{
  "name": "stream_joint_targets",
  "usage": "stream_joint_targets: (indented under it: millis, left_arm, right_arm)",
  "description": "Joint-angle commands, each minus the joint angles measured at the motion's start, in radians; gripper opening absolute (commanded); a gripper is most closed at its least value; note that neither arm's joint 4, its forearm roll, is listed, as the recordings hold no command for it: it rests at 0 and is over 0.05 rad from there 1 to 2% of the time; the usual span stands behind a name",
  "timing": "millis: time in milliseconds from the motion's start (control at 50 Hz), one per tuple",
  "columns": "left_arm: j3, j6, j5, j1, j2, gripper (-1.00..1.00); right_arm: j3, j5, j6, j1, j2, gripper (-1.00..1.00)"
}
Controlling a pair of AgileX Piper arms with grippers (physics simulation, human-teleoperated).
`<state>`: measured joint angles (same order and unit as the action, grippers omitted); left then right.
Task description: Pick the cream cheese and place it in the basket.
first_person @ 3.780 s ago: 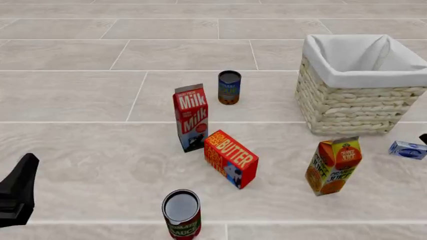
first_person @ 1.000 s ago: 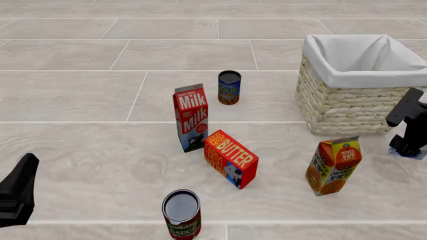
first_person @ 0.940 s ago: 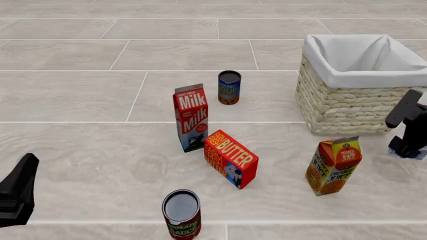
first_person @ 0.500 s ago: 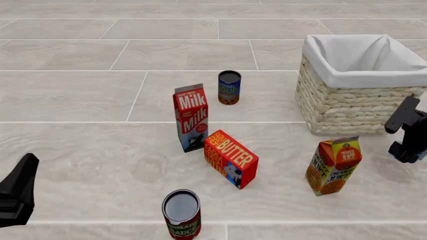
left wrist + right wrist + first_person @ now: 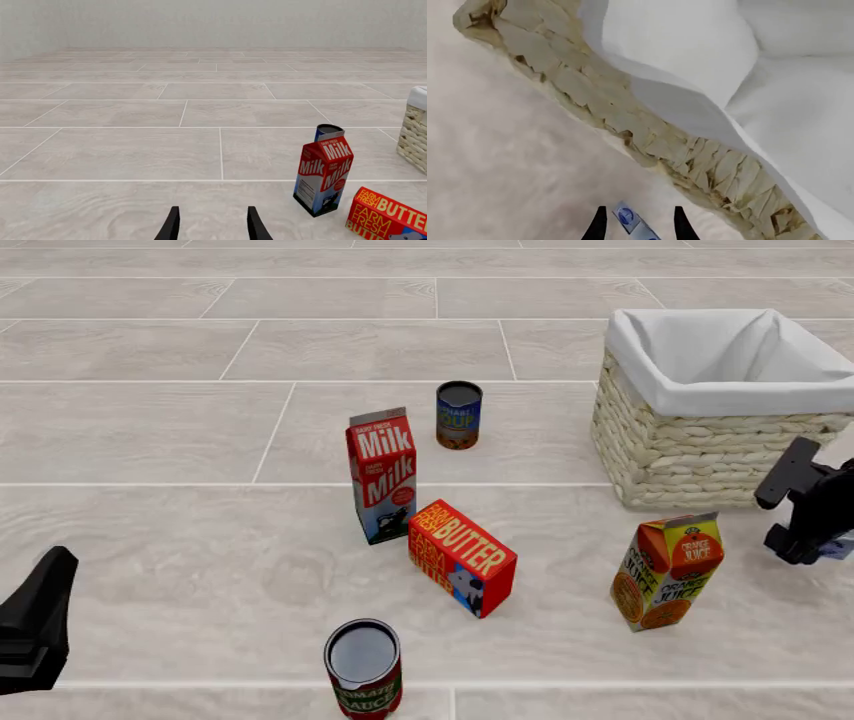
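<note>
Pale blue and white, the small flat cream cheese box (image 5: pixel 635 225) sits between the two dark fingertips of the right gripper (image 5: pixel 638 226), which stand open, clear of its sides; only a sliver of it with its darker blue oval logo shows in the right wrist view. In the front view the right gripper (image 5: pixel 817 538) hangs at the right edge of the scene, just to the near right of the large square cream-coloured wicker basket (image 5: pixel 694 455), and a small blue corner of the box (image 5: pixel 839 547) peeks out beside the black fingers. The box rests on the pale tiled floor (image 5: pixel 200 530).

The basket's white fabric liner (image 5: pixel 727 365) folds over its rim. Seen from the right wrist, the woven wall (image 5: pixel 627 127) and the liner (image 5: pixel 694 55) fill most of the picture.

Left of the right gripper stands an orange juice carton (image 5: pixel 666 571). A red-orange butter box (image 5: pixel 462 557) lies tilted near the middle, with a red milk carton (image 5: pixel 383 475) upright just beyond it and a dark blue can (image 5: pixel 459 414) farther off. A red-labelled can (image 5: pixel 363 667) stands at the near edge.

The left gripper (image 5: pixel 34 625) waits at the near left, well apart from everything; in the left wrist view its fingers (image 5: pixel 171 226) stand spread with nothing between them.
</note>
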<state>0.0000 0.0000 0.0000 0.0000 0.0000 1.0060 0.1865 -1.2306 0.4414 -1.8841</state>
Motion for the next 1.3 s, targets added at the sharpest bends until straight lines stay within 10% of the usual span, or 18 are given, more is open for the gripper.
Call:
stream_joint_targets:
  millis: [20, 280, 300, 1300]
  left_arm:
    - [0.000, 0.000, 0.000, 0.000, 0.000, 1.00]
    - [0.000, 0.000, 0.000, 0.000, 0.000, 1.00]
    - [0.000, 0.000, 0.000, 0.000, 0.000, 1.00]
    - [0.000, 0.000, 0.000, 0.000, 0.000, 1.00]
  right_arm:
    - [0.018, -0.008, 0.013, -0.004, -0.047, 1.00]
    - [-0.023, -0.039, -0.010, 0.003, -0.049, 1.00]
    - [-0.026, -0.042, -0.013, 0.004, -0.049, -1.00]
    - [-0.268, -0.006, -0.025, -0.033, 0.424, -1.00]
